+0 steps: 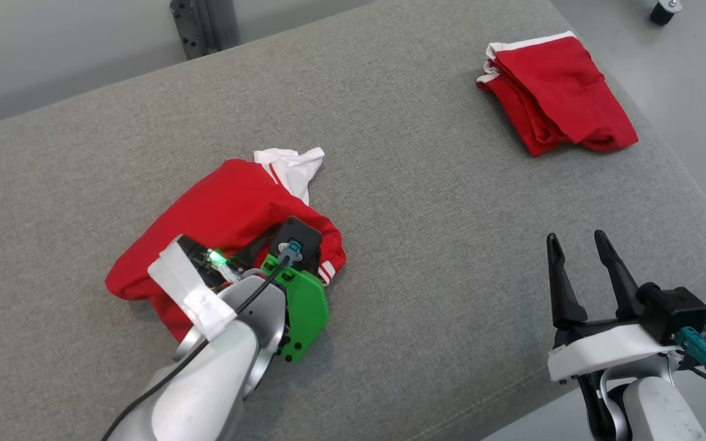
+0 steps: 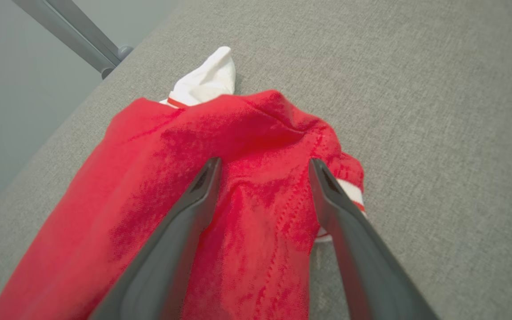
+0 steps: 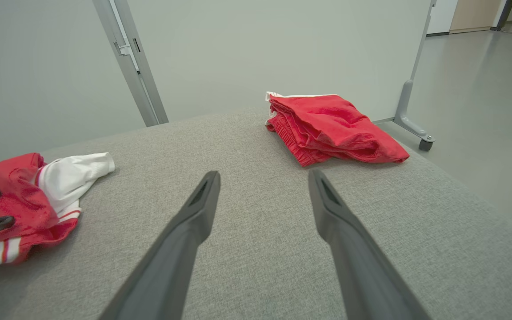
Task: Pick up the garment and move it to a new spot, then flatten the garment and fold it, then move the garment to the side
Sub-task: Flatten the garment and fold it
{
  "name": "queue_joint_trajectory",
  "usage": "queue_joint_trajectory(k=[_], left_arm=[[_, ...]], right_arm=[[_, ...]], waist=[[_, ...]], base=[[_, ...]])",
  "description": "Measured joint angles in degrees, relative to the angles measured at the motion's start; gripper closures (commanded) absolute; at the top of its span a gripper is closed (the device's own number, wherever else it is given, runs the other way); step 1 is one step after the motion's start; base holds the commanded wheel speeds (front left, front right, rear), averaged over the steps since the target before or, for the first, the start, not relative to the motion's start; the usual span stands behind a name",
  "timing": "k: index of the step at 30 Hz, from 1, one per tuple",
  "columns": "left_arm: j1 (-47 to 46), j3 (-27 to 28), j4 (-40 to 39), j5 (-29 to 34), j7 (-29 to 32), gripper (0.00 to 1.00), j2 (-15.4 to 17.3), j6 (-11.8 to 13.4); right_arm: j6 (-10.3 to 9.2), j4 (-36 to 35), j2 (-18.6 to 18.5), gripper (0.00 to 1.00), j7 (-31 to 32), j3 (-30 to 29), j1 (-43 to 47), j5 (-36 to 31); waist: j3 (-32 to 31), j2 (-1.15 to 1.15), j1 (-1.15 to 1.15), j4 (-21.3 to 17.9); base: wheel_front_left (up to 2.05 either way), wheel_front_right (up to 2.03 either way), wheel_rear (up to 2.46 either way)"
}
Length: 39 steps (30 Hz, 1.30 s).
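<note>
Left jaws wide, perhaps touching crumpled garment.

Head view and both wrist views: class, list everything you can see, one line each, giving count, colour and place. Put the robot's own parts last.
crumpled garment: one, red with white trim, left part of the cushion.
folded garment: one, red with white edging, far right of the cushion.
cushion: one, grey fabric, beneath both garments.
frame post: one, grey metal, behind the cushion.
castor: one, dark, on the floor beyond the folded garment.
left gripper: one, dark, open, over the crumpled garment.
right gripper: one, dark, open, over bare cushion at lower right.
</note>
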Motion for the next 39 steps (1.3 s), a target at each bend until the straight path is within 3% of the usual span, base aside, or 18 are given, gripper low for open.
queue_joint_trajectory(k=[1, 2, 3, 5, 18, 23, 33, 39], left_arm=[[-0.02, 0.18, 0.27, 0.02, 0.19, 0.0, 0.34, 0.2], [-0.05, 0.42, 0.67, 0.04, 0.62, 0.24, 0.76, 0.36], [-0.07, 0.64, 1.13, 0.01, 0.93, 0.55, 1.2, 0.44], [-0.08, 0.78, 1.94, -0.53, 1.55, 1.0, 1.75, 0.14], [0.18, 2.22, -1.48, -4.7, -0.05, 1.0, 1.43, -0.27], [2.47, 5.27, -7.38, -8.88, -2.97, 1.0, -0.18, 1.45], [12.17, 19.37, -25.08, -23.76, -7.24, 1.0, -2.38, 7.49], [18.02, 30.55, -25.71, -31.19, -10.03, 1.0, -1.79, 10.16]], right_arm=[[0.0, 0.02, 0.0, 0.0, 0.0, 0.01, -0.12, 0.03], [0.0, 0.04, 0.0, 0.0, 0.0, 0.09, -0.31, 0.26], [0.0, 0.09, 0.0, 0.0, 0.0, 0.19, -0.5, 0.54], [0.0, 0.15, 0.01, 0.0, 0.0, 0.4, -0.74, 0.63], [0.0, 0.62, 0.02, 0.0, 0.0, -0.51, -0.51, 0.7], [0.0, 0.62, 0.04, 0.0, 0.0, -0.78, 0.32, -0.19], [0.0, 0.47, 0.03, 0.0, 0.0, -1.94, 1.52, -2.35], [0.0, 0.33, 0.05, 0.0, 0.0, -2.11, 1.58, -3.98]], waist=[[0.15, 0.0, 0.0, -0.07], [0.29, 0.0, 0.0, -0.14], [0.37, 0.0, 0.0, -0.19], [0.38, 0.0, 0.0, -0.25], [-0.9, 0.0, 0.0, 1.06], [-1.68, 0.0, 0.0, 2.23], [-3.03, 0.0, 0.0, 6.29], [-3.15, 0.0, 0.0, 9.46]], base=[[0.0, 0.0, 0.0], [0.0, 0.0, 0.0], [0.0, 0.0, 0.0], [0.0, 0.0, 0.0], [0.0, 0.0, 0.0], [0.0, 0.0, 0.0], [0.0, 0.0, 0.0], [0.0, 0.0, 0.0]])
